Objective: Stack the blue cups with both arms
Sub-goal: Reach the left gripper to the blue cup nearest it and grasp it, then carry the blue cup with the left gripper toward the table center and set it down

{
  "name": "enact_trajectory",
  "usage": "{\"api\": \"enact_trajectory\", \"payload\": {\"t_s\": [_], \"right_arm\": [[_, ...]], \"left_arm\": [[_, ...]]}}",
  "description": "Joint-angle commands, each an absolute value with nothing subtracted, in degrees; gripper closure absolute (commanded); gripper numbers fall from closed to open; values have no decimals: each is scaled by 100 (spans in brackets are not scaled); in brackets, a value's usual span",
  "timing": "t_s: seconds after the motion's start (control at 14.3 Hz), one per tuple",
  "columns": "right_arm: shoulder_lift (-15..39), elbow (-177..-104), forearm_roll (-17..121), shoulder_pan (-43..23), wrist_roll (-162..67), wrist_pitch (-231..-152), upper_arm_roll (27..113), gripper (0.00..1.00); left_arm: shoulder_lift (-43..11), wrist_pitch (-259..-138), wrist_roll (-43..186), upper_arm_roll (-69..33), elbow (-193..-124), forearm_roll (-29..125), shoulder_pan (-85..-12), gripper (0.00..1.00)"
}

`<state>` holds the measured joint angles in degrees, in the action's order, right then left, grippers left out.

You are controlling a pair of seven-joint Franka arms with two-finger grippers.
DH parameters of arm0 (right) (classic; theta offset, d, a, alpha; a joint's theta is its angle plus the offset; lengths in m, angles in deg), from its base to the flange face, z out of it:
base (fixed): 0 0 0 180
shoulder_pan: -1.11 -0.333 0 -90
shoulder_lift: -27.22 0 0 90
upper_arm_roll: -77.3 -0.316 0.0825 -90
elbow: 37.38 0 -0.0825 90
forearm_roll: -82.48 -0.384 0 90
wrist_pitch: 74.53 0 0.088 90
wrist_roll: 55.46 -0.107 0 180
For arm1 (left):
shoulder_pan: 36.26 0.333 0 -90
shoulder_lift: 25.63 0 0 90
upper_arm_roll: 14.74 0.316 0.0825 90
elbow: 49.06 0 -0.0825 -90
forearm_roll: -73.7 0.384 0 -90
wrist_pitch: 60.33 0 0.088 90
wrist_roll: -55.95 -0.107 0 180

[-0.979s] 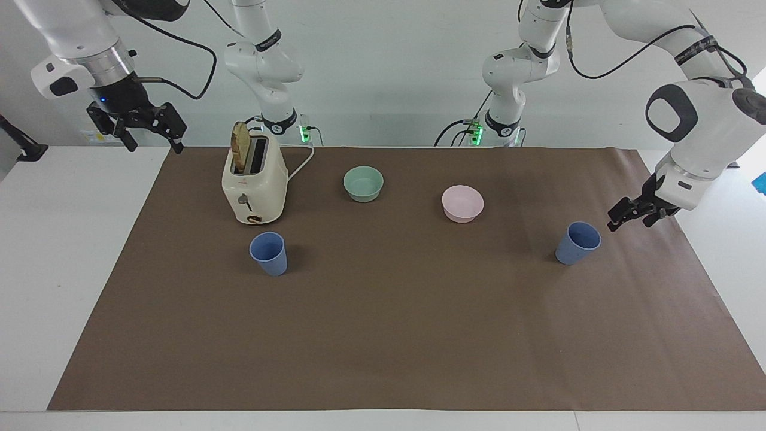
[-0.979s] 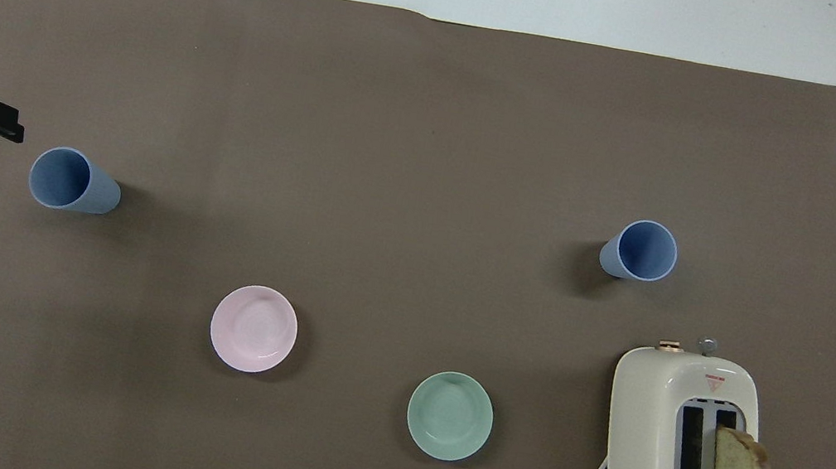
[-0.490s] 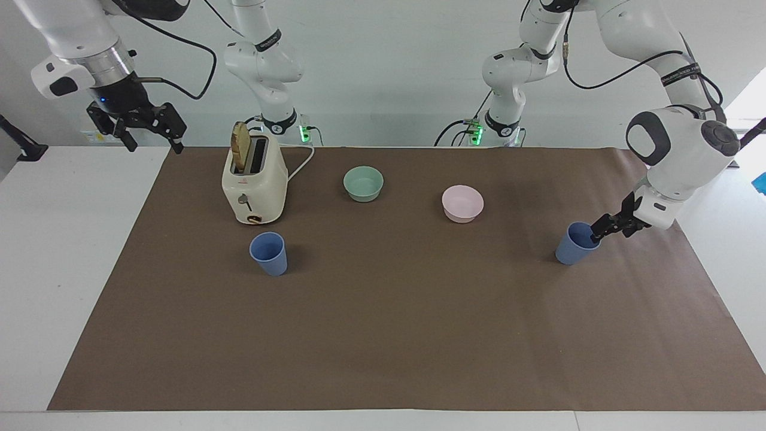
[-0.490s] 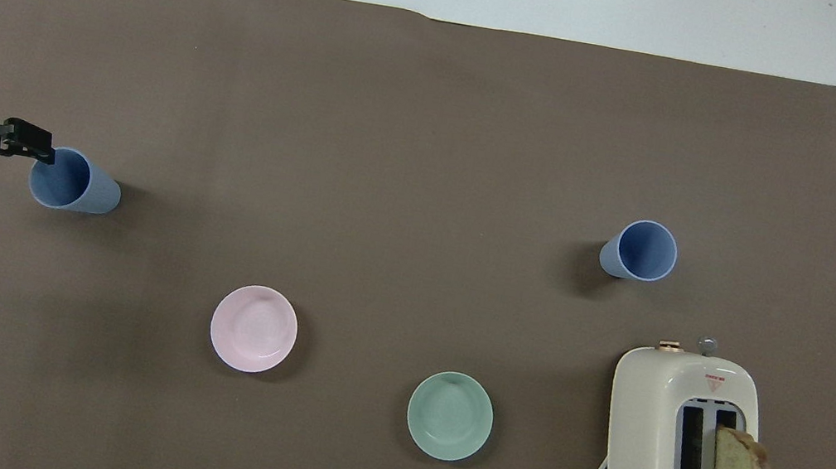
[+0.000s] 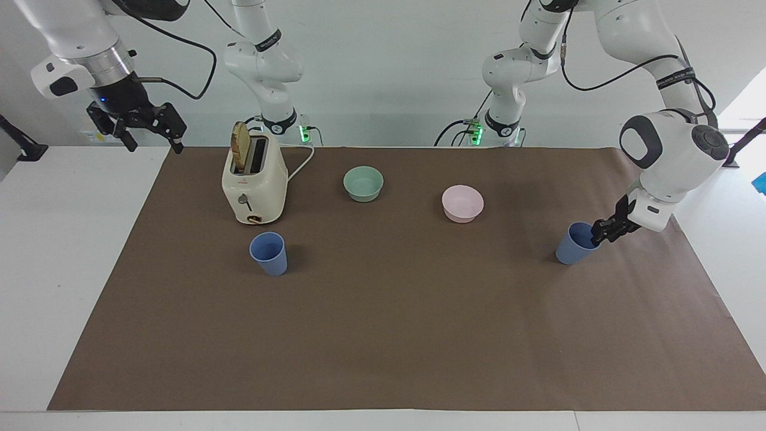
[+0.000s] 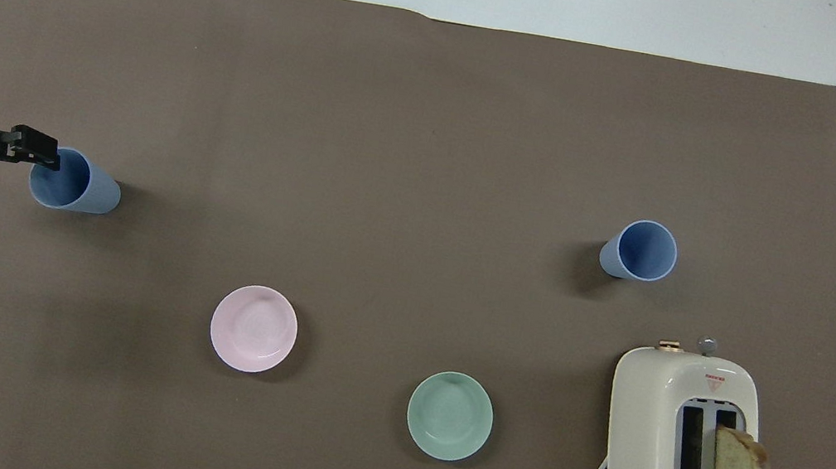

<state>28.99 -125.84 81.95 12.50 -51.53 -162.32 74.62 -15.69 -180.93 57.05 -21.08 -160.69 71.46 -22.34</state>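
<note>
At the left arm's end of the surface, the left gripper (image 5: 598,230) has its jaws astride the rim of one upright blue cup (image 5: 573,246), closing on it; the second cup (image 5: 268,253) stands near the toaster (image 5: 254,182), under no arm; the right gripper (image 5: 149,129) waits above, jaws released.

You get bright, even light from above, both views sharp, no blur. Soft short shadows sit beside each blue cup (image 6: 640,250) and toaster (image 5: 254,185) on the brown mat (image 5: 383,335). Mild glare on white table (image 5: 66,251).
</note>
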Motion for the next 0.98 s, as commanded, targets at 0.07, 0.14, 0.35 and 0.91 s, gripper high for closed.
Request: {"api": "enact_trajectory", "payload": {"t_s": [0.07,0.14,0.35,0.91], "right_arm": [[2968,-12641,8292,1262,-5247,-16215,7449,0],[2968,-12641,8283,1262,-5247,-16207,7440,0],[2968,-12633,8292,1254,-5256,-16215,7449,0],[2968,-12641,8292,1262,-5256,-16215,7449,0]], "left_arm": [[-1640,-18145,5753,-2115,-16131,7142,-2246,100],[-1587,-18066,5744,-2115,-15965,7090,-2255,100],[-1552,-17434,5805,-2150,-15393,7080,-2281,100],[-1736,-17624,7947,-2151,-15233,6483,-3711,100]]}}
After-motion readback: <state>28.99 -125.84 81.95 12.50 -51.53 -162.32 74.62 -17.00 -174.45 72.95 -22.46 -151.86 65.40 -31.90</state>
